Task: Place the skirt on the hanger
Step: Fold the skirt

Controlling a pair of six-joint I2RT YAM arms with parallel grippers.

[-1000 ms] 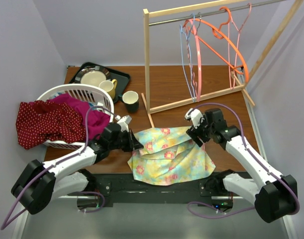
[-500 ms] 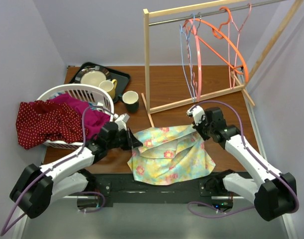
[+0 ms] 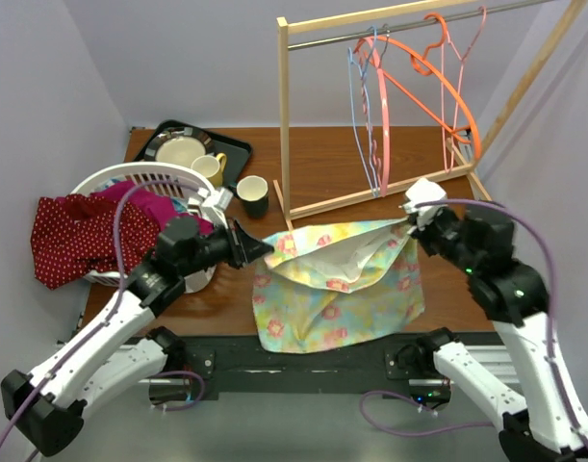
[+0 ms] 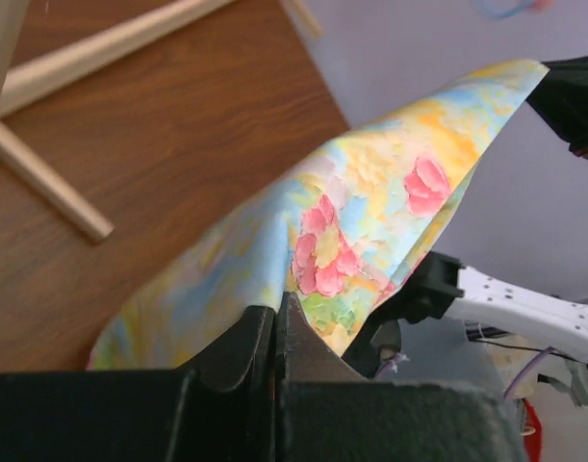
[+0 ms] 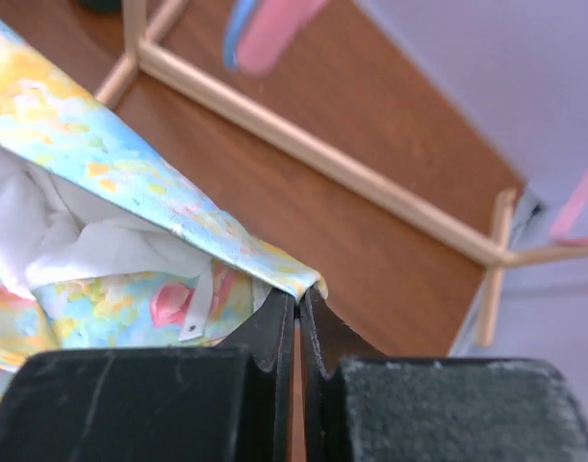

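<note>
Currently held: pastel yellow-and-blue floral cloth skirt (image 3: 337, 289), top edge pulled taut betw. both pincers, white lining showing in the gap. Lower part appears to drape on the brown wooden tabletop (image 3: 322, 164), near edge.
Left pincer (image 3: 258, 248): pressed together on skirt's left top corner; wrist view shows cloth wedged betw. the black fingers (image 4: 241, 346).
Right pincer (image 3: 409, 219): pressed together on skirt's right top corner, close to a small white label tag (image 5: 192, 313).
Hanger stock: orange plastic hanger (image 3: 423, 87), one of several on the rail of the light wooden garment rack (image 3: 284, 125). None touched, none in a pincer.
Skirt vs. rack: in front of rack base, near the hangers but apart from them.
Done (est.): skirt gripped at 2 corners, raised at the top, spread open.
Left to do (est.): every step w/ the hanger, i.e. bring skirt and hanger together, fit the waist over it, let go. Early stage.
Misc.: white plastic laundry basket (image 3: 106, 178) w/ red dotted garment (image 3: 82, 241), left side of tabletop; not involved.
</note>
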